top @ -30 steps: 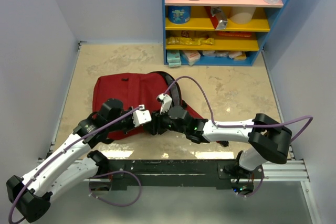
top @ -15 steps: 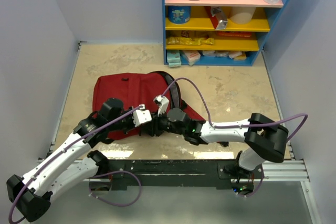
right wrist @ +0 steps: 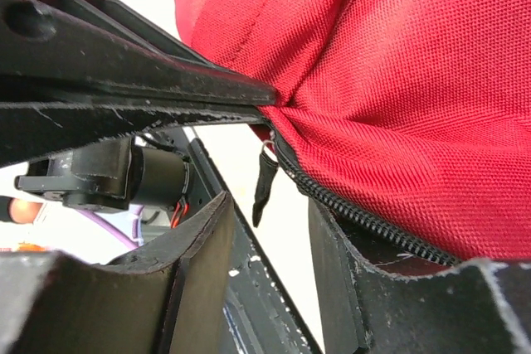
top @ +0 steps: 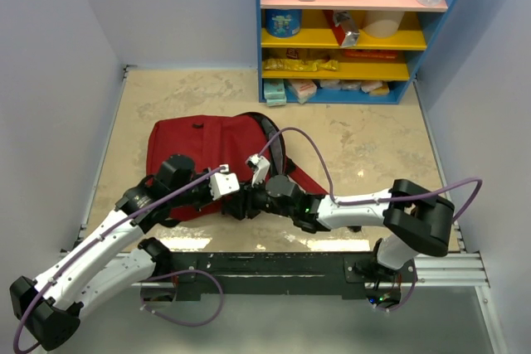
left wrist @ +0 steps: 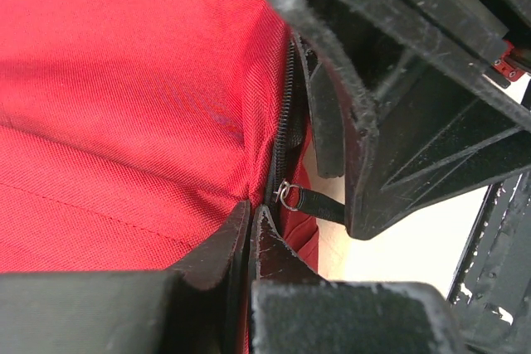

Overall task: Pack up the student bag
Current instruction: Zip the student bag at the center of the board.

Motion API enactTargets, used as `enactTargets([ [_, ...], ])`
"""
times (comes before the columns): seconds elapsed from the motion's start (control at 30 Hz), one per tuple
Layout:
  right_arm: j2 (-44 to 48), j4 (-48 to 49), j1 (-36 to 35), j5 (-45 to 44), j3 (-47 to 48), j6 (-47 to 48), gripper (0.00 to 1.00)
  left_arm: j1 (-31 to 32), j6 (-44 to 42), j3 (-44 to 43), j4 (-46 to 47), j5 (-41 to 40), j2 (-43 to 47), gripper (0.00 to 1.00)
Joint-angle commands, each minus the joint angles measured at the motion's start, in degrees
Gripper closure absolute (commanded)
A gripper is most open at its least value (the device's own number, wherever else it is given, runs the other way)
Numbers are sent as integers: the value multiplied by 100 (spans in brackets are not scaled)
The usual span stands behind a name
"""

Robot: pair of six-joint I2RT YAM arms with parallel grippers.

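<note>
The student bag (top: 195, 143), dark red, lies flat on the table's left half. My left gripper (top: 239, 201) is at its near edge. In the left wrist view the left gripper (left wrist: 249, 213) is shut on a fold of the bag's fabric (left wrist: 124, 80) beside the black zipper (left wrist: 286, 105). My right gripper (top: 252, 202) meets it from the right. In the right wrist view the right gripper (right wrist: 270, 205) stands open. The black zipper pull (right wrist: 265, 184) hangs just ahead of its fingers, untouched. The bag's inside is hidden.
A blue shelf unit (top: 261, 39) with packets, a tin and bottles stands at the back. Grey walls close both sides. The black base rail (top: 274, 267) runs along the near edge. The bag's black strap (top: 274, 143) curls by the right arm's purple cable (top: 319, 167).
The right arm has shifted slightly left, by the bag's near edge. The left arm and the bag have not moved.
</note>
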State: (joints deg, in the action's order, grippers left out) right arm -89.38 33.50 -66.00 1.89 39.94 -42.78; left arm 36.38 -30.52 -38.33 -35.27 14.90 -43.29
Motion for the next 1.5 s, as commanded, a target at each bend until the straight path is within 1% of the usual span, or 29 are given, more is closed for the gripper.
enactTargets([
  [0.0,26,535,-97,-408,-232,-72,54,1,126,-325,99,339,22,100],
  [0.23,-219,860,-440,-978,-101,-46,54,-8,126,-395,37,321,57,100],
  [0.4,-404,1123,-511,-1112,-13,-116,55,1,90,-421,-50,312,57,100],
  [0.5,-474,1159,-511,-1129,48,-151,56,1,73,-421,-77,347,66,100],
  [0.57,-510,1159,-519,-1147,92,-142,59,1,47,-439,-94,382,75,100],
  [0.6,-510,1151,-511,-1208,101,-134,61,1,38,-439,-112,400,57,96],
  [0.63,-501,1159,-511,-1252,101,-134,61,1,29,-448,-138,426,57,90],
  [0.73,-483,1168,-511,-1305,128,-99,62,1,-33,-456,-252,461,57,85],
  [0.8,-510,1142,-511,-1244,215,-98,64,1,-76,-448,-288,453,83,80],
  [0.83,-553,1124,-511,-1209,250,-81,65,1,-68,-430,-297,444,110,75],
  [0.87,-571,1089,-511,-1182,277,-81,67,1,-76,-413,-288,444,127,71],
  [0.93,-615,1080,-519,-1121,312,-98,72,1,-77,-413,-297,435,180,62],
  [1.03,-580,984,-519,-1112,286,-142,80,-8,-50,-439,-340,409,233,53],
  [1.1,-449,913,-511,-1164,190,-177,85,-8,-59,-500,-402,409,251,50],
  [1.17,-291,799,-511,-1191,110,-195,87,1,-111,-570,-516,470,268,46],
  [1.2,-247,747,-511,-1235,49,-204,90,1,-155,-597,-577,505,268,45],
  [1.3,-62,615,-519,-1357,-83,-230,94,0,-418,-650,-858,751,303,44],
  [1.33,-1,501,-511,-1402,-109,-230,99,1,-611,-641,-1016,813,312,44],
  [1.47,403,35,-519,-1674,-118,-151,100,1,-1008,-431,-1211,1129,312,44],
])
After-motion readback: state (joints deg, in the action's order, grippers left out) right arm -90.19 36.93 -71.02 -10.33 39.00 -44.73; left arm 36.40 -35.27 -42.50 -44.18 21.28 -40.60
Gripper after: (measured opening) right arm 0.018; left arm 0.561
